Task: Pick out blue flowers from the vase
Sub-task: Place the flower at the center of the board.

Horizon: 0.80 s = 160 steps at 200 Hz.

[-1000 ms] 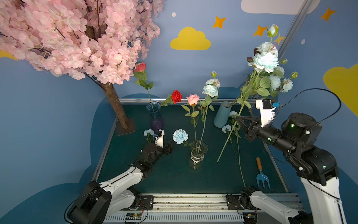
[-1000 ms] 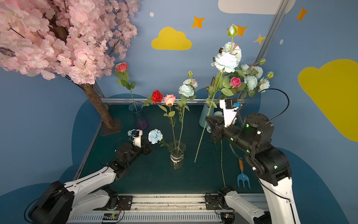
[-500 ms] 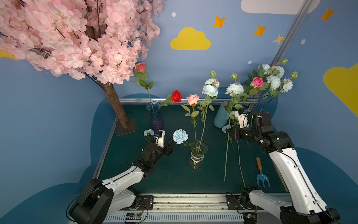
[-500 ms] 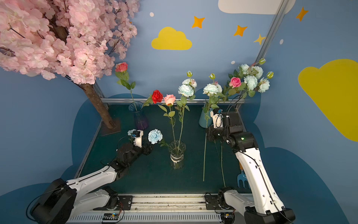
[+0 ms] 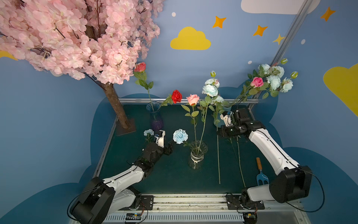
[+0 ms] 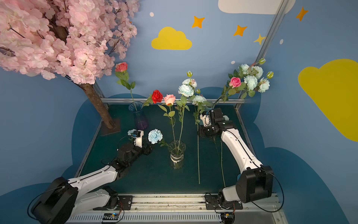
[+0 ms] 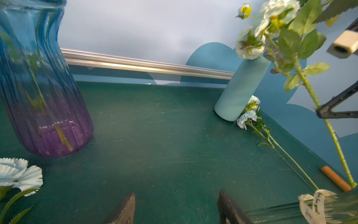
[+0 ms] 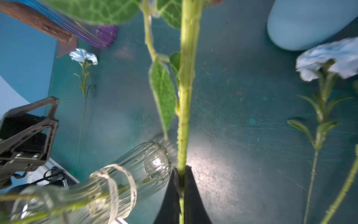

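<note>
My right gripper (image 5: 219,132) (image 8: 182,174) is shut on the green stem of a blue flower (image 5: 218,99) (image 6: 198,99), right of the clear glass vase (image 5: 198,155) (image 8: 135,174). The stem (image 6: 198,164) runs down toward the mat. Still in that vase are another blue flower (image 5: 210,90), a pink rose (image 5: 192,99) and a short blue carnation (image 5: 180,136). My left gripper (image 5: 170,147) (image 7: 177,205) hangs open and empty over the mat left of the vase. One blue flower (image 5: 148,132) (image 7: 17,172) lies beside the left arm, and others (image 7: 248,118) lie by the right arm.
At the back stand a blue-purple glass vase (image 5: 156,116) with red roses and a pale blue vase (image 7: 242,89) holding a pink rose and a blue cluster (image 5: 275,79). A garden fork (image 5: 261,174) lies front right. The pink blossom tree (image 5: 116,108) stands back left.
My right arm has come down from high near the camera to low at the back, carrying the blue flower down with it. The left arm has not moved.
</note>
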Available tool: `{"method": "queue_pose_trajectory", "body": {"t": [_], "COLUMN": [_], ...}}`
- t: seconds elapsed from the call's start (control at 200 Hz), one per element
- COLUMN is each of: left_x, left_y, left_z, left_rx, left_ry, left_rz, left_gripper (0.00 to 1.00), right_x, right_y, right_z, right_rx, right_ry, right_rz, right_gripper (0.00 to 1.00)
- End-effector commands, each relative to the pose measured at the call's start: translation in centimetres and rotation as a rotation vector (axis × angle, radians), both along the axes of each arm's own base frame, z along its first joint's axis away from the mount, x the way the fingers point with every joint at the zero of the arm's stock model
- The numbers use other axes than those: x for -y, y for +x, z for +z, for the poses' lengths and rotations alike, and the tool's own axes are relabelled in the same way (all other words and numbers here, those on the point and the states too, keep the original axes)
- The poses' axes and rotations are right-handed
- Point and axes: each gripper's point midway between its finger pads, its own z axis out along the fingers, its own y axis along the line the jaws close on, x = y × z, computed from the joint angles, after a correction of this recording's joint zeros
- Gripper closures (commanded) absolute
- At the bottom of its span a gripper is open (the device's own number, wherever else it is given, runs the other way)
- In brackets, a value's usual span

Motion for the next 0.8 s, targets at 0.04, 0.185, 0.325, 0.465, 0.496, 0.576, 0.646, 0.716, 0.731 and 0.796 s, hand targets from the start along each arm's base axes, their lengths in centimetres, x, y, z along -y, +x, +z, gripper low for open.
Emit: {"method": "queue_pose_trajectory", "body": {"t": [0.04,0.185,0.325,0.465,0.496,0.576,0.646,0.716,0.731,0.796], "left_x": [0.0,0.0,0.0,-0.1,-0.1,0.0,-0.1,-0.1,-0.1,-0.1], "left_y": [0.4,0.4,0.4,0.4,0.4,0.5,0.5,0.4,0.5,0.5], "left_z": [0.9,0.8,0.9,0.8,0.8,0.8,0.6,0.7,0.7,0.7], "left_rx": [0.019,0.018,0.020,0.017,0.016,0.016,0.012,0.014,0.015,0.014], "left_ry": [-0.014,-0.014,-0.014,-0.014,-0.016,-0.015,-0.014,-0.014,-0.015,-0.015], "left_rz": [0.006,0.006,0.005,0.008,0.008,0.007,0.007,0.007,0.007,0.007], "left_gripper": [0.32,0.32,0.32,0.32,0.32,0.32,0.32,0.32,0.32,0.32], "right_x": [-0.8,-0.9,-0.9,0.0,0.1,0.6,0.8,0.9,0.9,0.7], "right_y": [1.7,2.6,3.6,3.8,3.8,3.6,3.4,3.3,3.3,3.2], "right_z": [-1.4,-4.6,-7.9,-10.3,-10.7,-11.6,-12.3,-13.0,-13.1,-13.7], "right_rx": [-0.051,-0.179,-0.248,-0.285,-0.292,-0.311,-0.323,-0.337,-0.338,-0.355], "right_ry": [0.005,-0.044,-0.073,-0.112,-0.115,-0.122,-0.117,-0.101,-0.094,-0.067], "right_rz": [0.015,0.034,0.020,-0.020,-0.025,-0.040,-0.053,-0.060,-0.062,-0.062], "right_gripper": [1.00,1.00,1.00,1.00,1.00,1.00,1.00,1.00,1.00,1.00]}}
